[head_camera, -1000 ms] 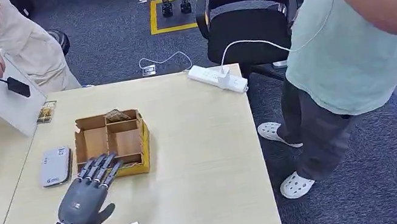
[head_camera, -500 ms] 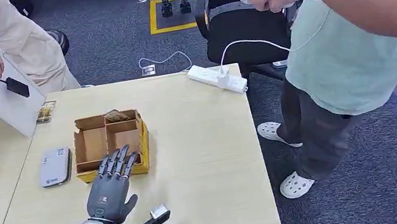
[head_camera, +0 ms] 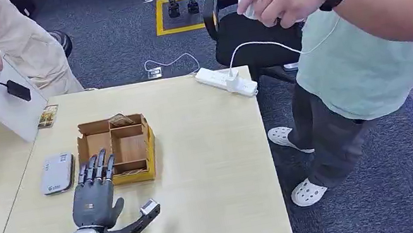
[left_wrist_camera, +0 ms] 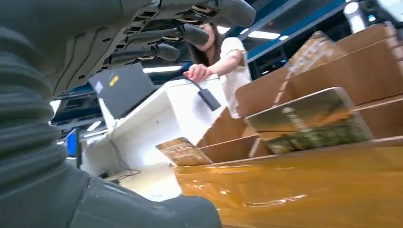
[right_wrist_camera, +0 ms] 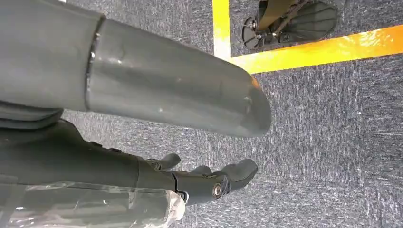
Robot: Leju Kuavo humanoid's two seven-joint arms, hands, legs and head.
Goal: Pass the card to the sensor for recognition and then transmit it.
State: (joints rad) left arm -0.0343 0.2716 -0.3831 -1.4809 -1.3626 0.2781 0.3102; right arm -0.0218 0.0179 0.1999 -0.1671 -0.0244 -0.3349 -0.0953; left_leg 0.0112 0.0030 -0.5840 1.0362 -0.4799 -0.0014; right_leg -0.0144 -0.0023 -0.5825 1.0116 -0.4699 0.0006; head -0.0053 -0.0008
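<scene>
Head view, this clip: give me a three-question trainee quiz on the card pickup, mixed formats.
1. True or false: the left hand already holds a card.
2. Multiple choice: the grey sensor lies (A) inside the cardboard box, (B) on the table beside the box, on the robot's left, (C) on the floor.
3. Short answer: which way do the left hand's fingers point?

Key
1. False; its fingers are spread, with nothing in them.
2. B.
3. Toward the box's near edge, where the left wrist view shows a card standing in a compartment.
</scene>
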